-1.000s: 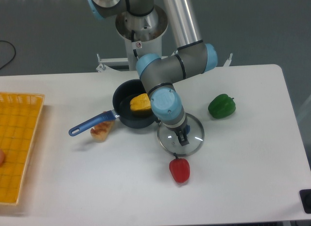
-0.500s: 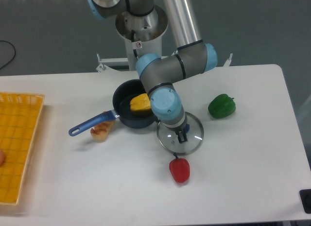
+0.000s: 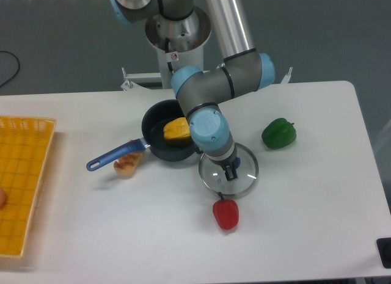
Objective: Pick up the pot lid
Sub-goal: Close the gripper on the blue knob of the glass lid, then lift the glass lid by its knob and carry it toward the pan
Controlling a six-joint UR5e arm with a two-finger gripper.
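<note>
The gripper (image 3: pixel 231 174) is angled down and narrowed onto the blue knob (image 3: pixel 237 163) of the pot lid (image 3: pixel 245 181), just right of the black pan (image 3: pixel 168 152), presumably so the lid can be raised centrally, while the green pepper (image 3: pixel 278 134) is placed farther right of the pan.

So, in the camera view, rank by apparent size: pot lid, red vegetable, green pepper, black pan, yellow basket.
1. Yellow basket, though cut off by the frame
2. Black pan, handle included
3. Pot lid
4. Green pepper, red vegetable: too close to rank
</note>
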